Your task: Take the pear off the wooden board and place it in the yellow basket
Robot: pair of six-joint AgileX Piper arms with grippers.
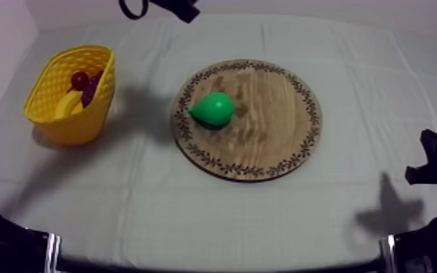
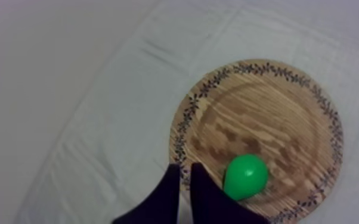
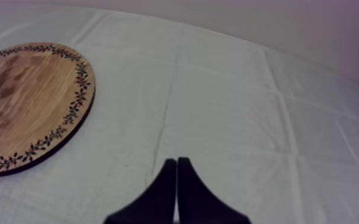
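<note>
Now: left hand (image 2: 183,168) narrow, fingers nearly together, holding nothing. It hangs high up behind board (image 2: 265,113), with pear (image 2: 245,176) well away from it, untouched. Right hand (image 3: 176,162) narrow too, empty, high over bare desk (image 3: 247,107), apart from board.

Nothing of task done yet. Pear lies on its side on board, on the part toward basket (image 1: 83,120). Left to do: open, grasp, lift, carry, drop.

Basket at desk's left side already holds banana (image 1: 67,105) and small red fruit (image 1: 80,78); room looks enough. Nothing stands between board and basket.
</note>
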